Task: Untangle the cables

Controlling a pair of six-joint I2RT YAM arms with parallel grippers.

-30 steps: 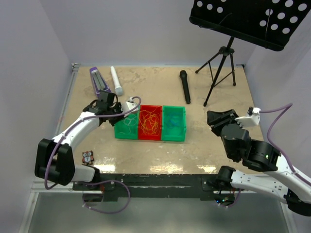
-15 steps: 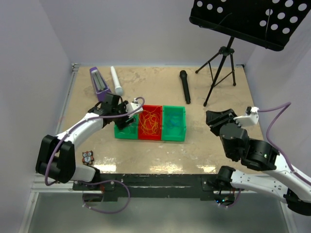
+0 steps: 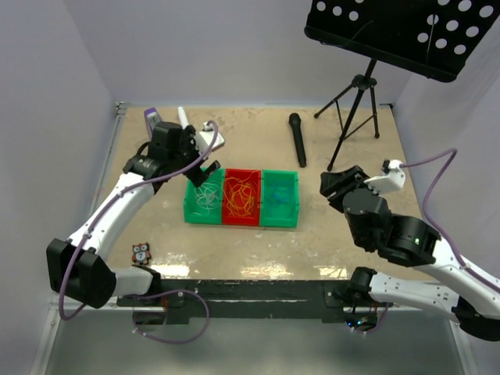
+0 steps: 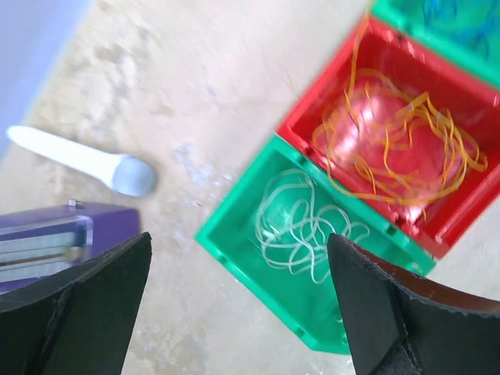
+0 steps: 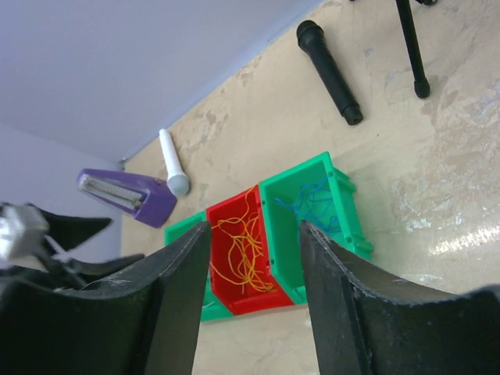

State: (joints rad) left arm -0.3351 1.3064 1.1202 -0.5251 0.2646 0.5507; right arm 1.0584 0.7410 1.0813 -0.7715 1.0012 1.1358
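Note:
The cables lie sorted in a row of three bins. White loops [image 3: 205, 198] [image 4: 301, 226] fill the left green bin [image 3: 190, 211]. Orange loops [image 3: 241, 197] [image 5: 242, 250] lie in the red bin [image 3: 234, 219]. Blue loops [image 3: 280, 199] [image 5: 316, 205] are in the right green bin [image 3: 279, 221]. My left gripper [image 3: 205, 156] [image 4: 238, 312] hangs open and empty just behind the left green bin's far left corner. To the right of the bins my right gripper [image 3: 332, 187] [image 5: 254, 305] points at them, open, holding nothing.
A purple wedge-shaped device [image 3: 152, 117] and a white microphone [image 4: 86, 160] lie at the back left. A black microphone [image 3: 297, 139] lies behind the bins, with a music stand's tripod [image 3: 355, 109] at the back right. A small owl figure [image 3: 141, 252] sits near the front left.
My left gripper went from shut to wide open over the left green bin, then rose and drew back toward the far left. My right gripper swung slightly left and opened wider.

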